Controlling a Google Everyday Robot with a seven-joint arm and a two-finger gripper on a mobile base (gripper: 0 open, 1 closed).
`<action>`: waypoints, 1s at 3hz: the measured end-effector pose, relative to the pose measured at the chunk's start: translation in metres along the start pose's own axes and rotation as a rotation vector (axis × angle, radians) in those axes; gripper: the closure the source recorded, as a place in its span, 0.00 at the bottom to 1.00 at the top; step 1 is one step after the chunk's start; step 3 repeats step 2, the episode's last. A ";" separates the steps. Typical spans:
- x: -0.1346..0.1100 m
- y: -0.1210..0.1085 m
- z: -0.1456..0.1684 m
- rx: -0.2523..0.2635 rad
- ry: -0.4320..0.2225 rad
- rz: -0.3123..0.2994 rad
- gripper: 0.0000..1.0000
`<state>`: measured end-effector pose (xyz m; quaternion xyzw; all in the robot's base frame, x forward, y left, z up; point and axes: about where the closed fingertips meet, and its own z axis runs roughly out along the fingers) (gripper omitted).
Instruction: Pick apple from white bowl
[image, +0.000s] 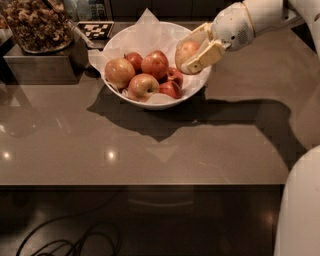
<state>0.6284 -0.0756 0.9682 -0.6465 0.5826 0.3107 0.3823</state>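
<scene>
The gripper (190, 57) hangs over the right side of the white bowl (165, 102), its two cream fingers (207, 54) closed around the apple (185, 48), a pinkish one with a pale side, held just above the rim and clear of the other fruit. The bowl stands near the far edge of the worktop (150, 145), about midway along it, lined with crinkled white paper (150, 30) and holding several more apples (143, 86). A container of nuts (37, 22) sits at the far left corner.
</scene>
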 end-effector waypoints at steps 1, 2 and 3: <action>-0.022 0.005 -0.012 -0.039 -0.078 -0.022 1.00; -0.033 0.007 -0.022 -0.049 -0.121 -0.026 1.00; -0.033 0.007 -0.022 -0.049 -0.121 -0.026 1.00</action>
